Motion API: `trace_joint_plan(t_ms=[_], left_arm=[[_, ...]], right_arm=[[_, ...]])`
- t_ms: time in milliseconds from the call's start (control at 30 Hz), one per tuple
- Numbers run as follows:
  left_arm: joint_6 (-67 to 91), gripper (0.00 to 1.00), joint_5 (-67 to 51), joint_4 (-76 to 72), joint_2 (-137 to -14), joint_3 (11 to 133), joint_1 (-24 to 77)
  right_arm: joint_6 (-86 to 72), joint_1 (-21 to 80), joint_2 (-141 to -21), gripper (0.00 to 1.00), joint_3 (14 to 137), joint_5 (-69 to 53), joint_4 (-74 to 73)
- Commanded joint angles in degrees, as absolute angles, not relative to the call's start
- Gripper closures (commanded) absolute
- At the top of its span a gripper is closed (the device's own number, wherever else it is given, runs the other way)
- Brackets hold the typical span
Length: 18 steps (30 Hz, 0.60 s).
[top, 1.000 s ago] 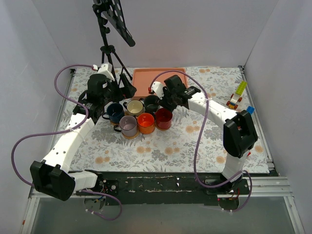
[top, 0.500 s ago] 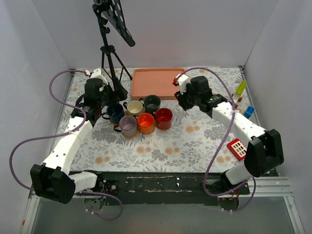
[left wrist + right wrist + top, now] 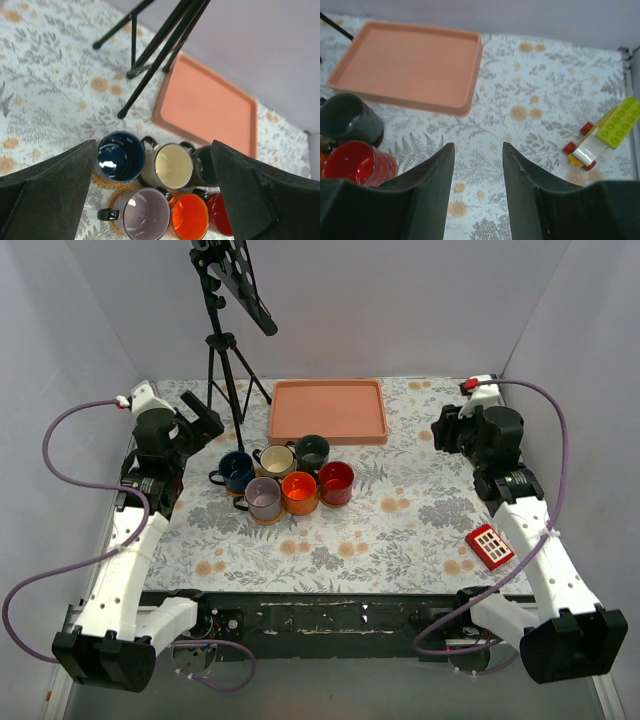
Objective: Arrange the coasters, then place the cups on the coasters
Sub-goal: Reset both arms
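Six cups stand packed in two rows mid-table: navy (image 3: 237,471), cream (image 3: 277,460) and dark green (image 3: 312,451) behind, grey-lilac (image 3: 263,498), orange (image 3: 299,492) and red (image 3: 335,482) in front. The coasters lie mostly hidden under them. In the left wrist view a tan woven rim (image 3: 102,183) shows under the navy cup (image 3: 120,155) and another (image 3: 114,197) under the lilac cup (image 3: 147,217). My left gripper (image 3: 205,423) hangs open, high and left of the cups. My right gripper (image 3: 445,430) is open and empty over bare cloth at the right.
A pink tray (image 3: 328,410) lies behind the cups. A black tripod (image 3: 225,350) stands at the back left. A red toy block (image 3: 489,545) lies at the right front. A yellow and white toy car (image 3: 605,132) sits by the right edge.
Both arms have drawn away from the cups, the left one to the left, the right one far to the right. The red block now shows. The cups have not moved.
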<state>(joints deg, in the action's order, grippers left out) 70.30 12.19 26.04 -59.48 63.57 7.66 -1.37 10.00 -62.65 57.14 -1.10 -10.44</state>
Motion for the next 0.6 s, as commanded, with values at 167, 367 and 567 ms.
trace_joint_plan(t_ms=[167, 367, 567], left_arm=[[68.1, 0.02, 18.1, 23.8, -52.8, 67.4, 7.7], [69.7, 0.02, 18.8, 25.8, -52.7, 68.6, 7.6], [70.4, 0.02, 18.7, 25.0, -50.6, 66.7, 7.7]], right_arm=[[-0.3, 10.4, -49.4, 0.44, 51.0, 6.0, 5.6], [-0.3, 10.4, -48.9, 0.44, 50.5, 5.4, 5.5], [-0.3, 10.4, -48.8, 0.44, 50.9, 4.7, 5.2]])
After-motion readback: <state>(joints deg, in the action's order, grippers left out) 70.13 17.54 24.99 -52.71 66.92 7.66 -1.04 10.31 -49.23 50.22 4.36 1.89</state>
